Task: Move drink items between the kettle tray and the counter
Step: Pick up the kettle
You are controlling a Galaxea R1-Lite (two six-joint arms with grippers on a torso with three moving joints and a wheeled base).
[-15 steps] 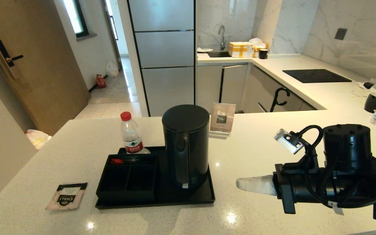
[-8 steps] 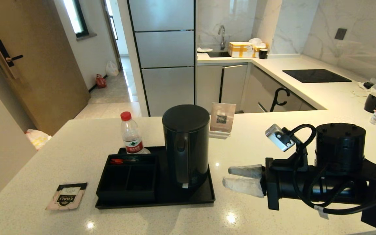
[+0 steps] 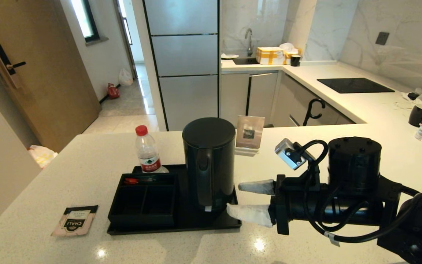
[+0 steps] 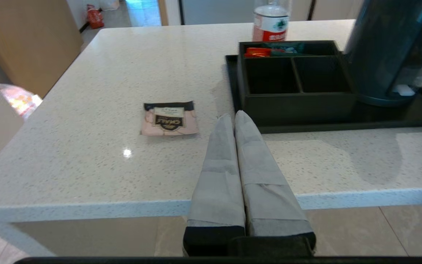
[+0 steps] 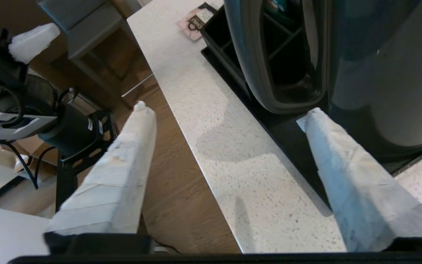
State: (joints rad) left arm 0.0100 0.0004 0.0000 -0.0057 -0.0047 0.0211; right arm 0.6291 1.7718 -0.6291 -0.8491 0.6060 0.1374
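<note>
Head view | one kettle | one sachet | right tool spread wide | left tool closed

Right tool reaches out level, fingers spread wide — left tool parked, fingers pressed together.

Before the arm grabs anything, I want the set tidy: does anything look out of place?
Only the tea sachet: it lies flat on the counter, left of the tray, not in the compartment box. The kettle stands upright on the tray; nothing is spilled.
</note>
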